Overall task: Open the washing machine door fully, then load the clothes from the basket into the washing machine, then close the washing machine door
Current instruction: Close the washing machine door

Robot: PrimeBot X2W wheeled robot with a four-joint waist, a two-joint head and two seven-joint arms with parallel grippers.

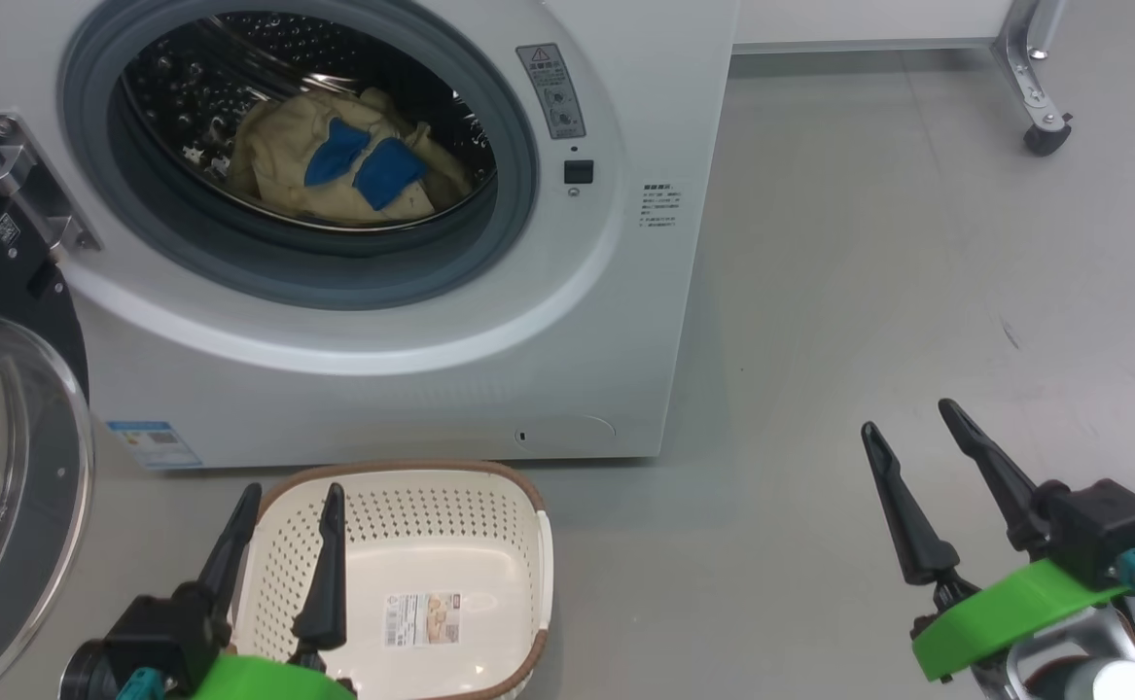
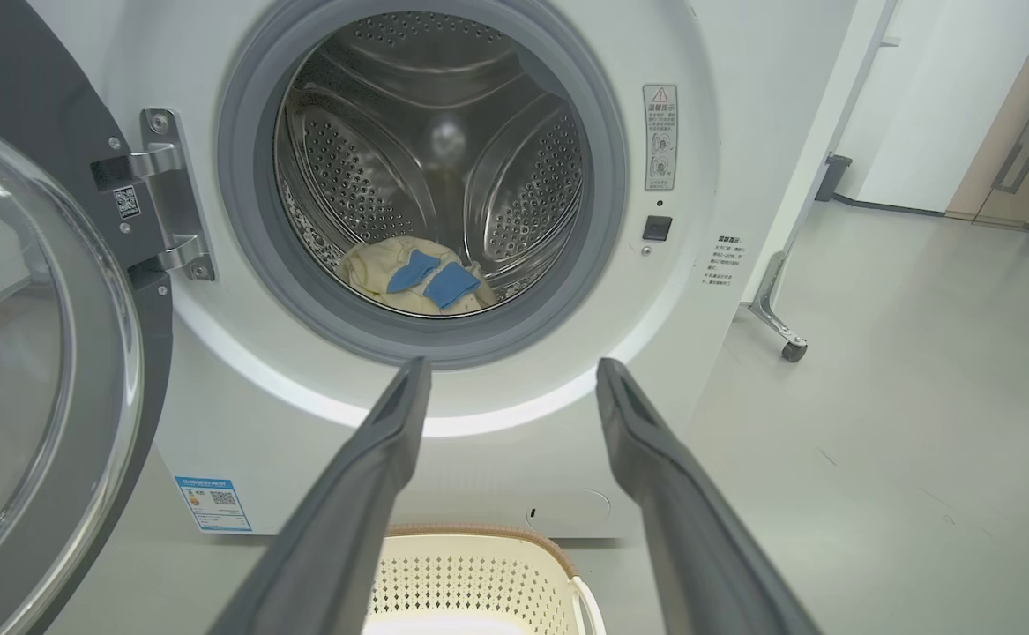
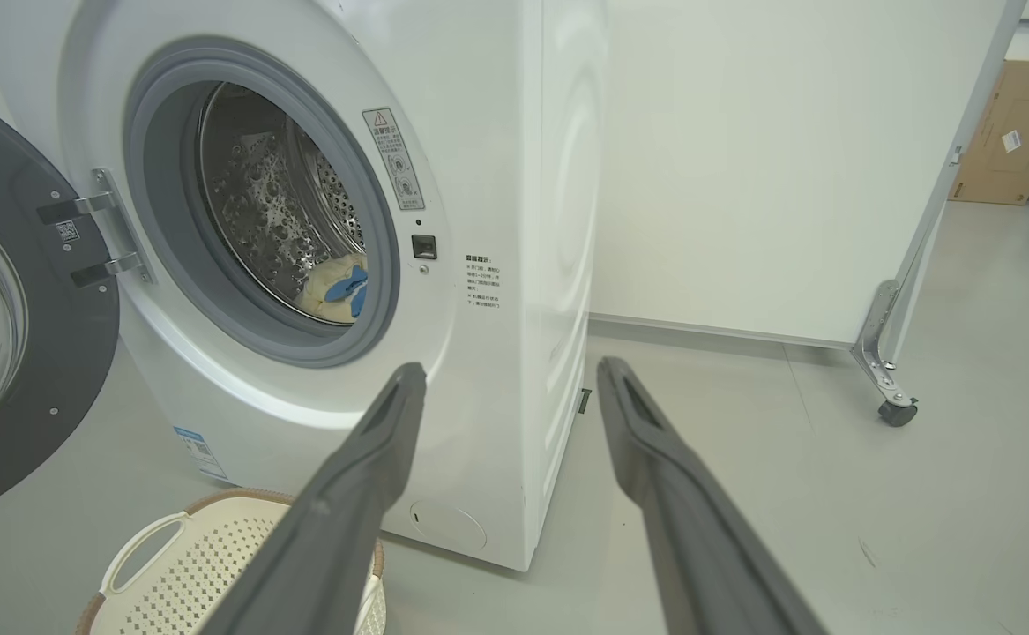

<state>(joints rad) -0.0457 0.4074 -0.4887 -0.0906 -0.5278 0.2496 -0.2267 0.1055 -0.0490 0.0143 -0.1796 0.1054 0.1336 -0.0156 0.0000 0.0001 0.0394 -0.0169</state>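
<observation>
Clothes (image 2: 417, 278) beyond L fingers (image 2: 364, 494) (in drum (image 2: 532, 168))

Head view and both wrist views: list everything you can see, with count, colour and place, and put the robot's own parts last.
washing machine: one, white, on the grey floor, drum exposed
washing machine door: one, black with a clear glass window, swung open at the machine's left
clothes: one heap, cream-yellow with blue patches, low in the drum
basket: one, cream with a brown rim, on the floor before the machine
label sticker: one, white, on the basket's bottom
blue sticker: one, at the machine's lower left corner
caster: one, black, under a metal leg at the far right
left gripper: one, dark fingers, open, above the basket
right gripper: one, dark fingers, open, above bare floor
</observation>
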